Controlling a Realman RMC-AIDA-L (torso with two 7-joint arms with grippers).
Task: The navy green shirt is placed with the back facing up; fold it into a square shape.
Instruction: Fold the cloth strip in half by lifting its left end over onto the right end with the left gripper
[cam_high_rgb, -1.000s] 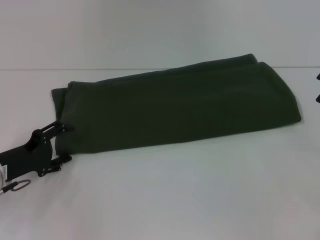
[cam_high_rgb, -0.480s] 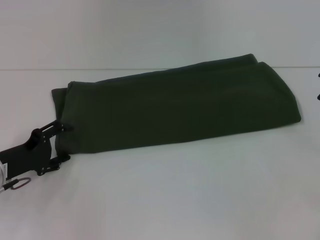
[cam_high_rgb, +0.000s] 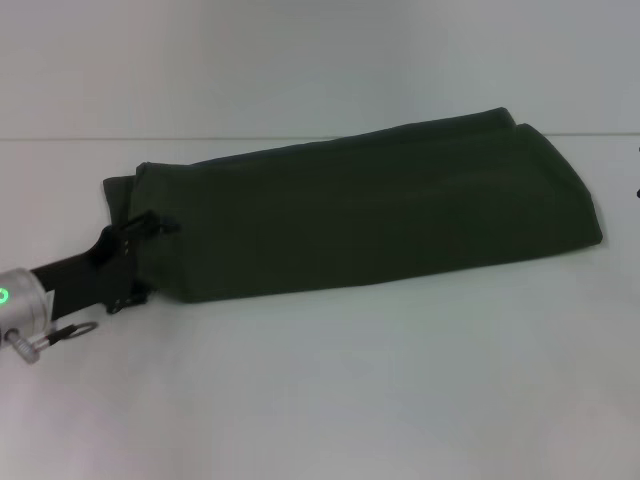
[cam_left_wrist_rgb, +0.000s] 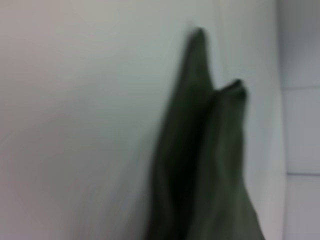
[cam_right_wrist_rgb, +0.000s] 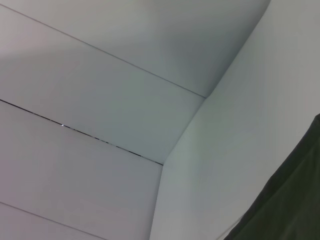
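Note:
The navy green shirt (cam_high_rgb: 370, 210) lies on the white table (cam_high_rgb: 330, 390), folded into a long strip that runs from the left to the far right, plain side up. My left gripper (cam_high_rgb: 148, 260) is at the strip's near left end, open, with one finger (cam_high_rgb: 158, 223) over the cloth and the other low at the edge. The left wrist view shows the shirt (cam_left_wrist_rgb: 210, 165) close up, with two raised folds. Only a dark sliver of my right gripper (cam_high_rgb: 637, 190) shows at the right edge of the head view, beside the strip's right end. The right wrist view catches a shirt corner (cam_right_wrist_rgb: 290, 200).
The table's far edge (cam_high_rgb: 100, 138) meets a plain wall behind the shirt. Bare white tabletop stretches in front of the strip. The right wrist view shows wall panels (cam_right_wrist_rgb: 100, 100).
My left gripper has moved forward and to the right onto the shirt's left end, and its wrist has turned. The near left corner of the cloth is now covered by it. The right arm is still.

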